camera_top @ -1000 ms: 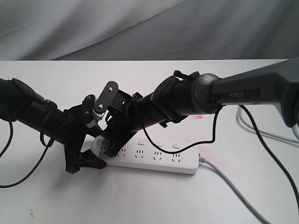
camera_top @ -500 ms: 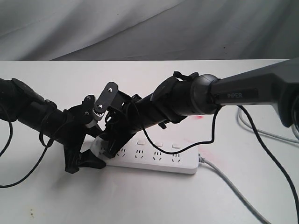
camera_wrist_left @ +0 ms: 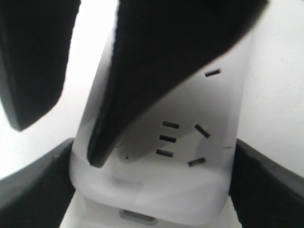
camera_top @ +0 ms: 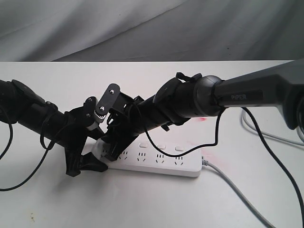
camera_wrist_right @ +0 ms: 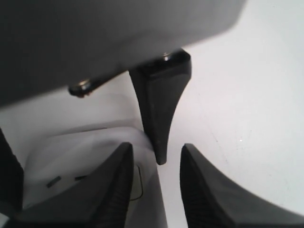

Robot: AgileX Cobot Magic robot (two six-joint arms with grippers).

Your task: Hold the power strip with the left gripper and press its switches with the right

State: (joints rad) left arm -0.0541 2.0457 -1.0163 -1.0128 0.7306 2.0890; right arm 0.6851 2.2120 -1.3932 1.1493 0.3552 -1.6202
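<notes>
The white power strip [camera_top: 161,161] lies flat on the white table, its grey cord [camera_top: 232,187] trailing off to the right. My left gripper [camera_top: 90,164] is shut on the strip's left end. In the left wrist view its two black fingers [camera_wrist_left: 33,190] press both long sides of the strip [camera_wrist_left: 190,190]. My right gripper [camera_top: 112,151] comes down steeply on that same end, jaws apart and holding nothing. One right finger [camera_wrist_right: 111,190] is over the strip; the other hangs over bare table. Three switches [camera_top: 162,147] show along the far edge.
The thick right arm marked PIPER [camera_top: 242,97] crosses above the strip's right half. Black cables [camera_top: 266,156] and a pale cord [camera_top: 266,132] lie on the table [camera_top: 142,204] at the right. A grey cloth [camera_top: 142,28] hangs behind the table's far edge.
</notes>
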